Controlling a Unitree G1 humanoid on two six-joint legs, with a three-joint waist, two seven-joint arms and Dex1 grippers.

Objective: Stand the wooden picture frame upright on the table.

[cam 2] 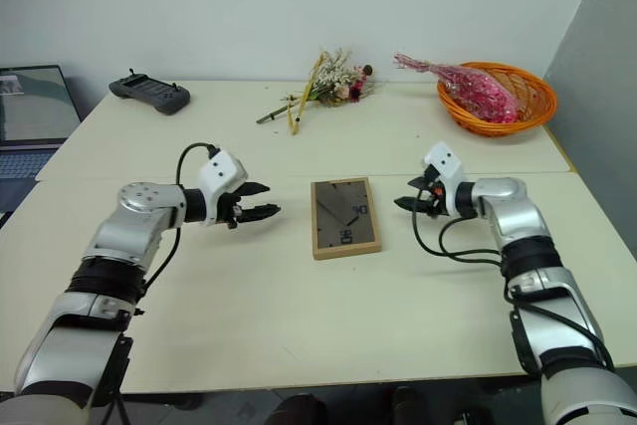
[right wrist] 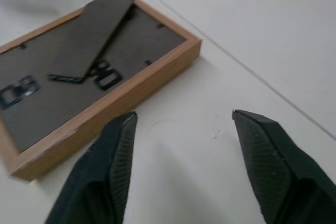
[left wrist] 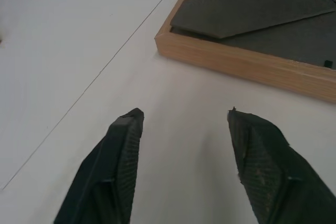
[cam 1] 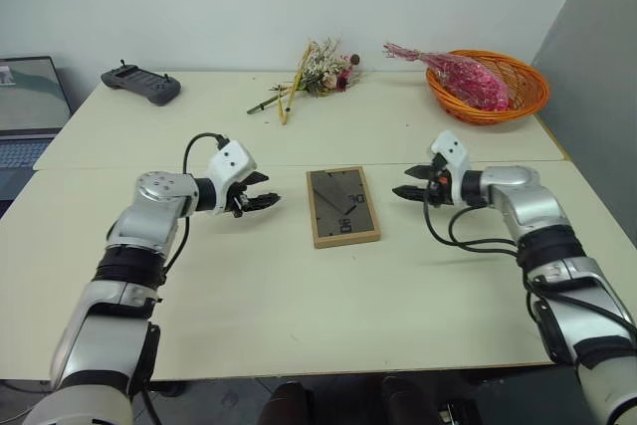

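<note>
Left eye view, near to far, all placed against the wooden picture frame (cam 1: pixel 343 206). Lying flat and face down on the desk (cam 1: pixel 299 296), dark back panel up with the fold-out stand folded flat against it, just on the near side of the seam between the two slabs. Left pincer (cam 1: pixel 261 202) just to the frame's left, tips pointing at its edge, fingers (left wrist: pixel 123 145) apart with bare desk between them, not touching the wood. Right pincer (cam 1: pixel 410 191) just to the frame's right, likewise aimed inward, fingers (right wrist: pixel 118 150) apart and clear of the frame, nothing gripped. Beyond the frame, on the far slab: bunch of dried flowers (cam 1: pixel 317 75) straight behind it; orange wicker basket (cam 1: pixel 490 87) holding a pink wrapped bundle (cam 1: pixel 458 75) behind and to the right; dark handheld controller (cam 1: pixel 140 84) behind and to the left. Further left of that, past the desk's edge, an open laptop (cam 1: pixel 30 106).
</note>
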